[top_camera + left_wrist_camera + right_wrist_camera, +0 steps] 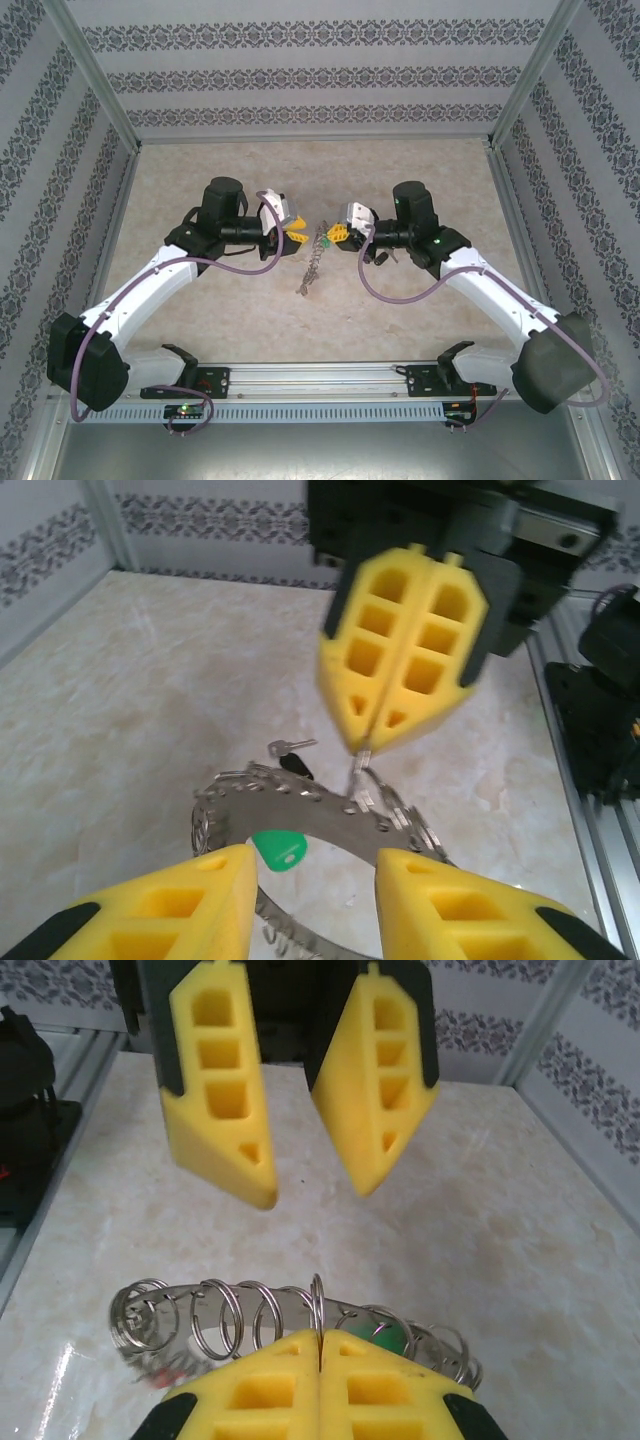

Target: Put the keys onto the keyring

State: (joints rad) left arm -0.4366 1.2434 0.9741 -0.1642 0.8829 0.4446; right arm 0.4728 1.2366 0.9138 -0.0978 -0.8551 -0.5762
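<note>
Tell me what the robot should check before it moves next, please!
1. Grip: the right end effector is shut on a wire loop of the keyring: ok.
2. Other side ready: the left end effector is open and empty: ok.
3. Key picked up: not ok, neither end effector holds one.
4. Red keys spotted: cannot tell; a blurred red spot under the keyring might be one.
5. Keyring off the table: ok.

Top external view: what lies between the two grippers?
In the top external view, the keyring lies there, pinched in the shut right gripper; the left gripper is open.
</note>
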